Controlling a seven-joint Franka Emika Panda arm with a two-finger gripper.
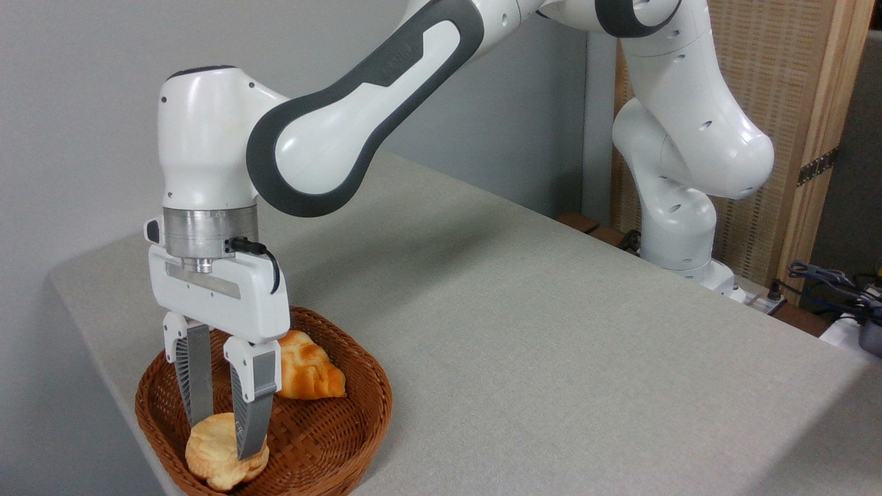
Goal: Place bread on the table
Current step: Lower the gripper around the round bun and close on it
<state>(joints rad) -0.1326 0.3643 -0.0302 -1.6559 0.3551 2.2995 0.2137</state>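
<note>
Bread (219,451): small round muffin-like bun, pale cream sides, orange-brown crust. Lies in the near part of a brown woven wicker basket (358,420) that stands at the near left corner of the light grey-beige fabric-covered bench (551,344). Not yet on the bench surface itself.

Handling, judged: likely light, probably soft or slightly yielding, with a lumpy surface that offers fair purchase and little risk of slipping. Best taken across its middle, on opposite sides, with modest force; too hard a squeeze could deform it or squirt it out sideways against the basket wall.

Gripper (222,437): white two-finger unit with ribbed grey fingers (251,406), pointing down at a tilt into the basket. Jaws fully open, about the width of the bun, one finger behind it and one in front, both appearing to touch it. Judged not to be grasping the bun yet.

Also in basket: longer braided orange-and-cream loaf (310,375), at the far side, just beside the gripper, apart from the bun.
</note>
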